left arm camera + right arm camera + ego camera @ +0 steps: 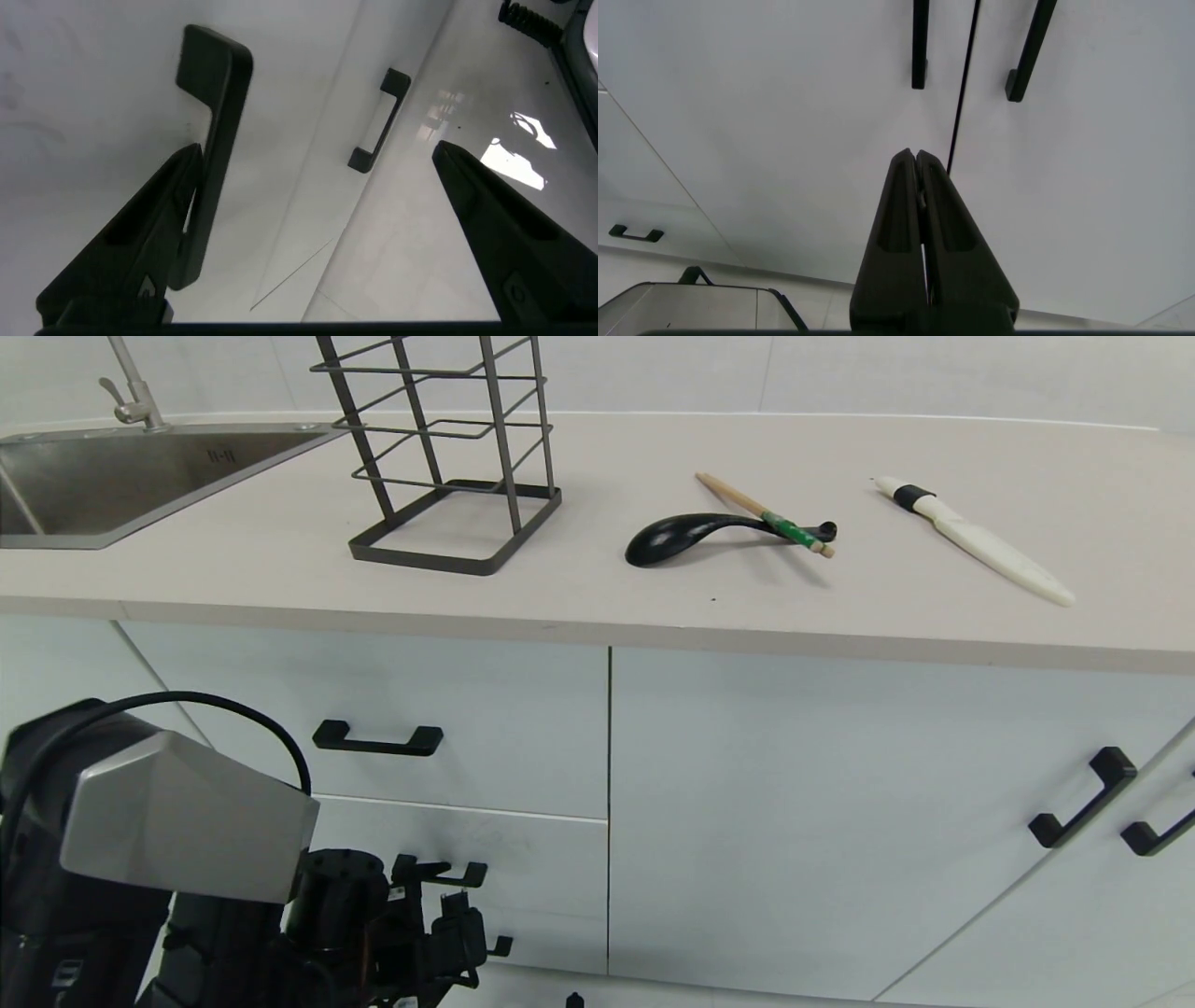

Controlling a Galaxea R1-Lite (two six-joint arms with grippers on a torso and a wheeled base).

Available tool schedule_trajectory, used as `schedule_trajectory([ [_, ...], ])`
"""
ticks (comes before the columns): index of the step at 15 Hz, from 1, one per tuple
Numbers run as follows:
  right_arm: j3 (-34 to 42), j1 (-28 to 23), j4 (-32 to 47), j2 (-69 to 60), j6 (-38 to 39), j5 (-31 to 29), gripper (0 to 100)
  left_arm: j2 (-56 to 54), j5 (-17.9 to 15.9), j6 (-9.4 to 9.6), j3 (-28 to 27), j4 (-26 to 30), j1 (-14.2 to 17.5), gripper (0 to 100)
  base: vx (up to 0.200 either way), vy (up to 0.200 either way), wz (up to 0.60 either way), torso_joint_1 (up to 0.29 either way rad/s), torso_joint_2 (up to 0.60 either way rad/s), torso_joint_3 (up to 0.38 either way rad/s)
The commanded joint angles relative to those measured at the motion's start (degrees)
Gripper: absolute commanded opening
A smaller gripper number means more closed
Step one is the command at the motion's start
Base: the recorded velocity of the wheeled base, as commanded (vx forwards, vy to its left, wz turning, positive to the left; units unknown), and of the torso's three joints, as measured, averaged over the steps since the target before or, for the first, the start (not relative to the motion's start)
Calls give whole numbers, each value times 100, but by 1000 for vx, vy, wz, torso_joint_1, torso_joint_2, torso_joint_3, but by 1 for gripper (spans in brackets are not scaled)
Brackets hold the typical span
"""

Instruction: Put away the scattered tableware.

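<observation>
On the pale countertop [597, 588] lie a black spoon [686, 536], a wooden chopstick [761, 511] with a green band resting across the spoon's handle, and a white knife [980, 541] with a black band, off to the right. My left gripper [453, 915] hangs low in front of the drawers, far below the tableware. In its wrist view the left gripper [318, 252] is open and holds nothing, with a black drawer handle [210, 140] close to one finger [140, 252]. My right gripper [915, 224] is shut and empty, facing white cabinet doors.
A dark wire rack [448, 457] stands on the counter left of the spoon. A steel sink [121, 476] with a tap fills the far left corner. Below are white drawers and doors with black handles [378, 739] [1083, 798]. Two door handles [920, 42] hang ahead of the right gripper.
</observation>
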Motion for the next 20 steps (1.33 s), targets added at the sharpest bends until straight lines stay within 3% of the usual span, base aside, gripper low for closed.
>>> schedule_trajectory([
  [1, 0, 4, -1, 7, -2, 2, 0, 102, 3, -9, -19, 5, -1, 100, 0, 0, 0, 0, 0, 0],
  [6, 0, 4, -1, 7, -2, 2, 0, 260, 3, -18, -89, 5, -1, 100, 0, 0, 0, 0, 0, 0],
  [9, 0, 4, -1, 7, -2, 2, 0, 286, -15, -141, -432, 111, -18, 100, 0, 0, 0, 0, 0, 0],
  [12, 0, 4, -1, 7, -2, 2, 0, 304, -32, -141, -300, 260, -27, 100, 0, 0, 0, 0, 0, 0],
  [15, 0, 4, -1, 7, -2, 2, 0, 189, -32, -141, 315, 181, -27, 100, 0, 0, 0, 0, 0, 0],
  [20, 0, 4, -1, 7, -2, 2, 0, -338, -41, -141, 623, 172, -45, 100, 0, 0, 0, 0, 0, 0],
])
